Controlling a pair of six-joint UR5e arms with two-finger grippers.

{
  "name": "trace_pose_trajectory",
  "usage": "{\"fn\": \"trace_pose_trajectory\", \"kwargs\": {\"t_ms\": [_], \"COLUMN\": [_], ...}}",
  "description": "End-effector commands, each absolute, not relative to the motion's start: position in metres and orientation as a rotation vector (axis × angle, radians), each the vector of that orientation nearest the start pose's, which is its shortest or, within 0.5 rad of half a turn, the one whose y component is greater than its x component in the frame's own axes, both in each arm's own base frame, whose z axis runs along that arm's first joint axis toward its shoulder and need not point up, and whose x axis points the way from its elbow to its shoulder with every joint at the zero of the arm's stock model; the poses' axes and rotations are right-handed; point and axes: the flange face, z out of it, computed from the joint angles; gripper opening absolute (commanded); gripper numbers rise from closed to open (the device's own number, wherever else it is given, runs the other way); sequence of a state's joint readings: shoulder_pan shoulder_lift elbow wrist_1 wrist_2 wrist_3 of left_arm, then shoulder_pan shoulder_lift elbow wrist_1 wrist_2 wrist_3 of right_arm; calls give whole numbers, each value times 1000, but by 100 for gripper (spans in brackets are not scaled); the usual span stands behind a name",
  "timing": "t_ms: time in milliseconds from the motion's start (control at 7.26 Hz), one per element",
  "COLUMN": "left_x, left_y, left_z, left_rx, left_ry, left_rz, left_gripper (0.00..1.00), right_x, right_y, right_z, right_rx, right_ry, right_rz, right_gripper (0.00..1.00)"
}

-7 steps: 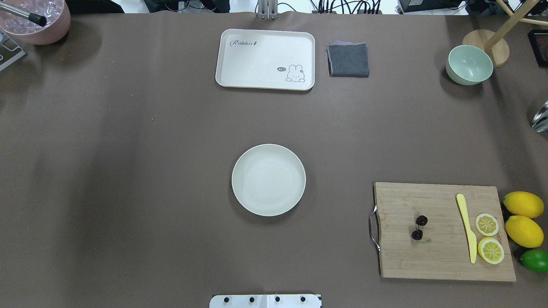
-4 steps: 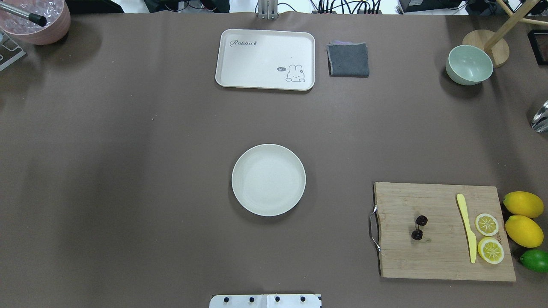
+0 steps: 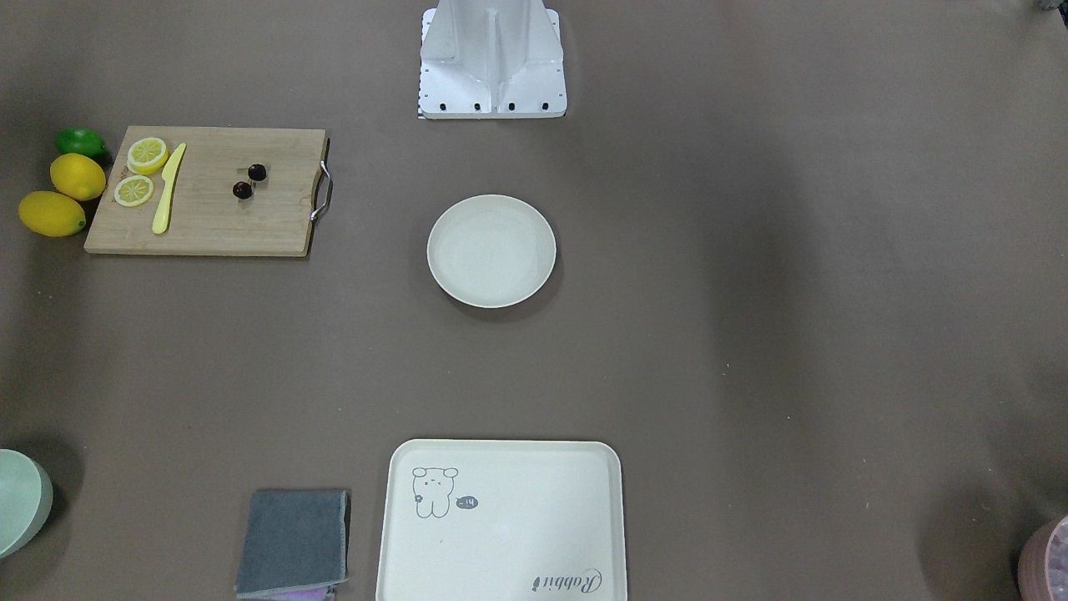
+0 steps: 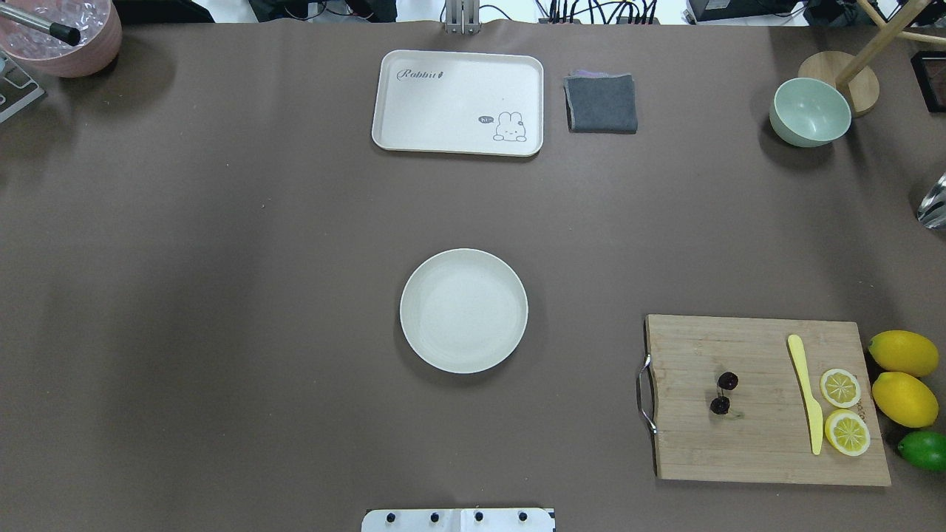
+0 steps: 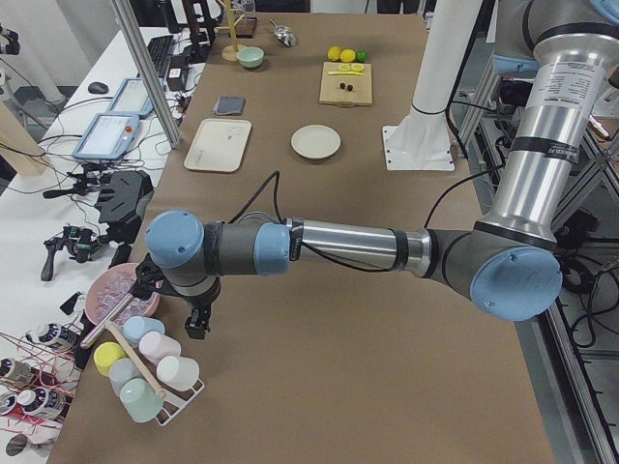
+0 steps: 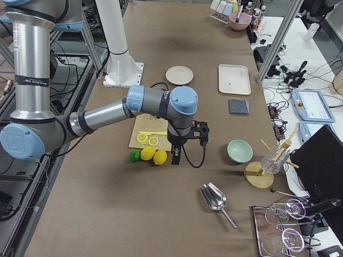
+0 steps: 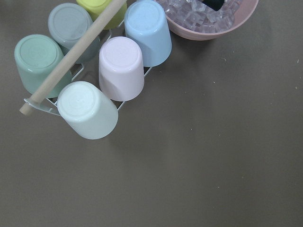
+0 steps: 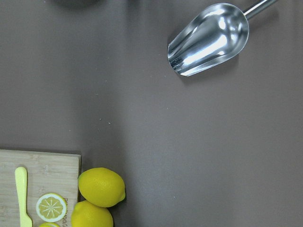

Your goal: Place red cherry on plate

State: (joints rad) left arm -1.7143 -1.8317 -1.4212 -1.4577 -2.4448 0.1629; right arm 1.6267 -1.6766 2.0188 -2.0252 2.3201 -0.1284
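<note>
The two cherries lie on the board (image 4: 739,451) with open wood on every side. The knife (image 4: 807,399) and lemon slices (image 4: 840,388) sit apart from them, on the side away from the plate (image 4: 464,310). The board's metal handle (image 4: 644,395) stands at the edge facing the plate, and open table (image 4: 576,355) runs from there to the plate, whose whole face is open. Lemons (image 4: 903,353) and a lime (image 4: 924,449) crowd the board's outer end, near the right gripper (image 6: 174,159). Open table separates them from the scoop (image 8: 208,40). The tray (image 4: 458,100) and cloth (image 4: 601,103) lie well beyond the plate.
</note>
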Motion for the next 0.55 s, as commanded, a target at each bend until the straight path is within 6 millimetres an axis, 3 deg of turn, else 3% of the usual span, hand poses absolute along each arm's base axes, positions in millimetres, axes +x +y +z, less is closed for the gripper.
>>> {"fn": "trace_pose_trajectory", "kwargs": {"t_ms": [0,138,413], "left_x": [-142,-142,-140], "left_y": [-588,-589,-594], "left_z": [589,587,583], "left_rx": [137,140,144], "left_ry": [856,855,855], "left_rz": [21,24,30], "left_gripper": [98,98,97], "right_x": [56,44,2], "right_y": [-401,-396,-369], "right_z": [510,490,433], "right_rx": [-8,-6,-18], "right_ry": [-750,-753,-767], "right_rz": [12,22,62], "right_gripper": [100,100,100]}}
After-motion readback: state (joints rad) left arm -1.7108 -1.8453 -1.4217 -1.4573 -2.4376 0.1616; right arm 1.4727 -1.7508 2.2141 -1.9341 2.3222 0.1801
